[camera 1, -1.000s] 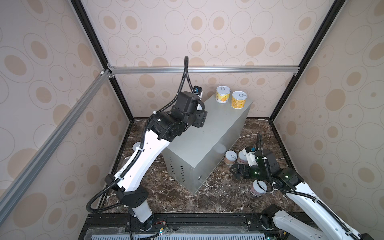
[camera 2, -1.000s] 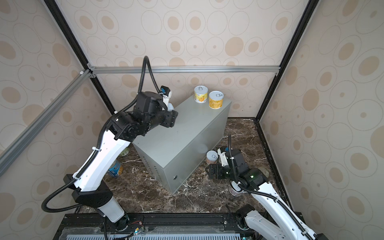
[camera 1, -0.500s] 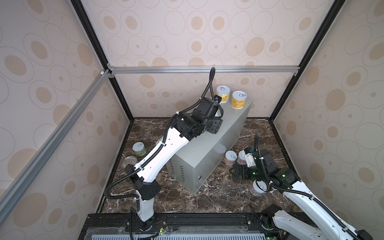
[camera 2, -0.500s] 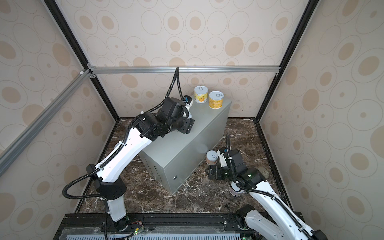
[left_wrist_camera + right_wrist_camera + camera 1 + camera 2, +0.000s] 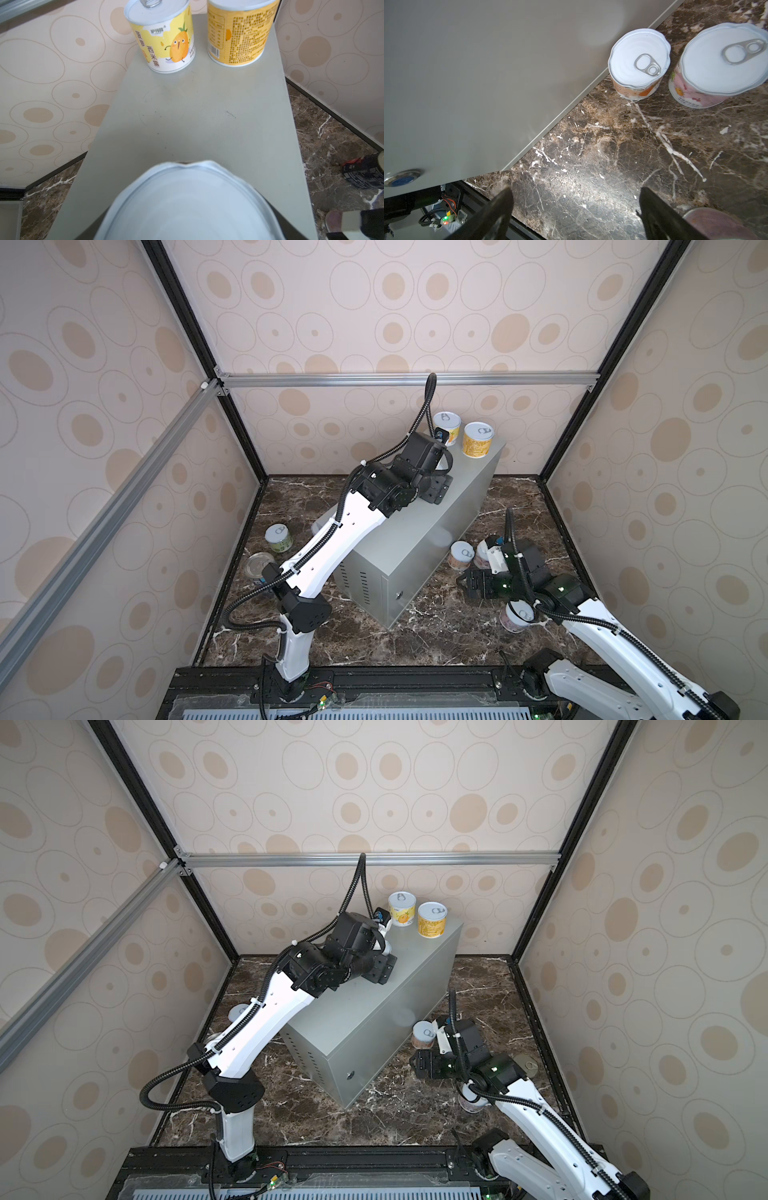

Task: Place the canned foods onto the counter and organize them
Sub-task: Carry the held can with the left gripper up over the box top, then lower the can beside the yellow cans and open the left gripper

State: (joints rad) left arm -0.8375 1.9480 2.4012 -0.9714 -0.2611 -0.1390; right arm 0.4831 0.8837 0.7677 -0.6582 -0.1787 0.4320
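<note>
On top of the grey box (image 5: 451,522), at its far end, a pineapple can (image 5: 446,428) and a yellow can (image 5: 477,440) stand upright, apart. Left claw (image 5: 437,486) hangs over the box top short of them, a pale-lidded can (image 5: 191,203) under its camera; fingers hidden, cannot tell gripped or released. Right claw (image 5: 575,190) gapes empty beside the box, near a peach can (image 5: 638,68) and a pink can (image 5: 720,62).

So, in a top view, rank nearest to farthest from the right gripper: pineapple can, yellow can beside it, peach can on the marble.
1. peach can, on the marble by the right gripper.
2. yellow can, counter far end, right.
3. pineapple can, left of it.
</note>
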